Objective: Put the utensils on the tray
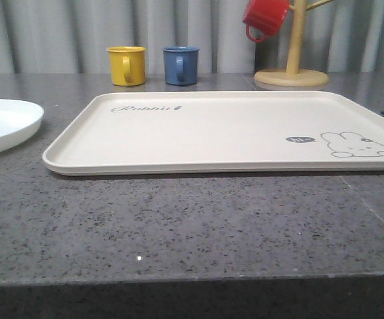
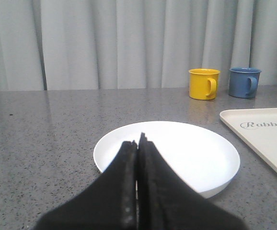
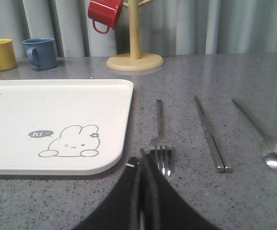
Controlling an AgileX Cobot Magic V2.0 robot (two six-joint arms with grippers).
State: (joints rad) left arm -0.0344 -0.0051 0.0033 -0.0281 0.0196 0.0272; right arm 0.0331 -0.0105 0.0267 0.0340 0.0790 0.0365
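The cream tray (image 1: 212, 126) with "Rabbit" script and a bunny drawing lies on the grey counter, with nothing on it. In the right wrist view a fork (image 3: 159, 134), a straight pair of metal sticks (image 3: 210, 134) and a spoon (image 3: 268, 143) lie side by side on the counter beside the tray (image 3: 57, 120). My right gripper (image 3: 142, 155) is shut and holds nothing, its tips just short of the fork's tines. My left gripper (image 2: 137, 140) is shut too, low in front of the round white plate (image 2: 186, 148), which lies left of the tray (image 2: 268, 134).
A yellow mug (image 1: 126, 65) and a blue mug (image 1: 181, 64) stand behind the tray. A wooden mug tree (image 1: 291, 70) with a red mug (image 1: 265, 18) hanging on it stands at the back right. A grey curtain closes off the back.
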